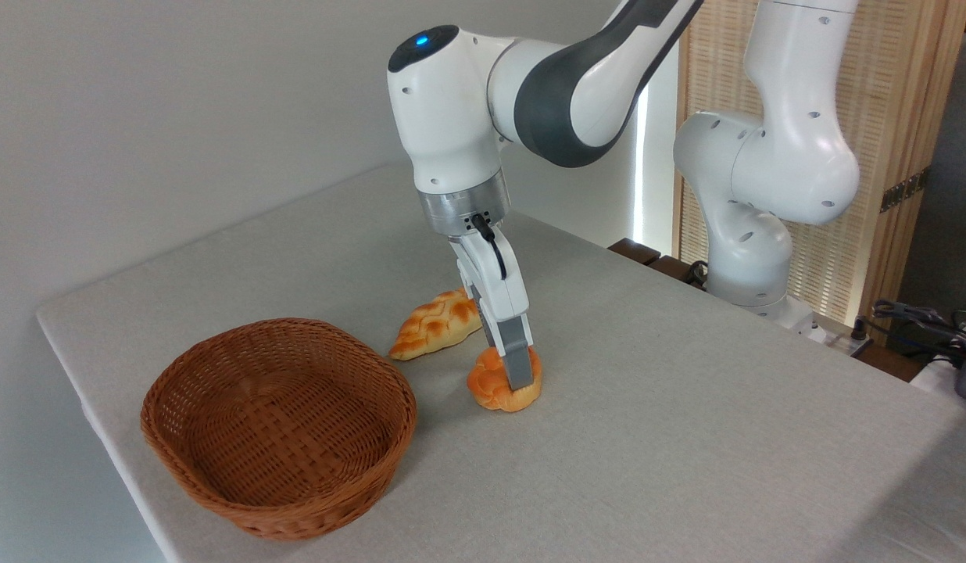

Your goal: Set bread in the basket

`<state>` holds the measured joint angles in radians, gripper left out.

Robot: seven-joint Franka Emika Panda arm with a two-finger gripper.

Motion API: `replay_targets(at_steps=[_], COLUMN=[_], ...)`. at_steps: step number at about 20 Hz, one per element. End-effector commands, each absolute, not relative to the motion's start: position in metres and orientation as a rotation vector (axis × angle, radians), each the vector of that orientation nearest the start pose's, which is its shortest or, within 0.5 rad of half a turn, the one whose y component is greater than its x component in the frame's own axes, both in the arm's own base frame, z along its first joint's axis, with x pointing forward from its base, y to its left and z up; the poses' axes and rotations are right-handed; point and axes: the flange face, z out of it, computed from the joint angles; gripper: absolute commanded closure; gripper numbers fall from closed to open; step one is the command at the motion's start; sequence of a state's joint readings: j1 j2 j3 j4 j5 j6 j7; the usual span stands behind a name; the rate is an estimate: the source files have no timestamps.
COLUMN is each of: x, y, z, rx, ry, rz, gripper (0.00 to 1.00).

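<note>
Gripper point(516, 374) lowered onto the orange bread point(495, 388) near the middle of the tabletop point(686, 438), one grey finger point(518, 361) pressed against the bun's front; grip impossible to confirm, the second finger hidden. Wicker basket point(217, 489) empty toward the near-left edge, just beside the bun. Golden braided loaf point(434, 325) lying just behind.

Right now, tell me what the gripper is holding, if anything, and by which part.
The gripper is down on the orange knotted bun, a finger against its right side. The bun sits on the table; whether it is clamped cannot be told.
</note>
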<state>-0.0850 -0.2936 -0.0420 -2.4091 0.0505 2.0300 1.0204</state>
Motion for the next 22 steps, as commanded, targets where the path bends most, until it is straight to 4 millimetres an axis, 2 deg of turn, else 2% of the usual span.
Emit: replay_targets(at_steps=[1, 9, 11, 12, 14, 17, 20, 22], x=[0.431, 0.432, 0.439, 0.444, 0.463, 0.49, 0.54, 0.566], y=[-0.051, -0.051, -0.051, -0.051, -0.049, -0.047, -0.052, -0.053], z=[0.421, 0.427, 0.445, 0.462, 0.51, 0.555, 0.575, 0.571], rx=[-2.574, -2.576, -2.575, -2.586, -2.607, -2.638, -2.638, -2.645], ry=[1.744, 1.745, 1.734, 1.729, 1.715, 1.68, 1.645, 1.605], rz=[0.153, 0.157, 0.128, 0.124, 0.145, 0.038, -0.041, -0.055], gripper=[0.68, 0.69, 0.69, 0.68, 0.68, 0.67, 0.64, 0.63])
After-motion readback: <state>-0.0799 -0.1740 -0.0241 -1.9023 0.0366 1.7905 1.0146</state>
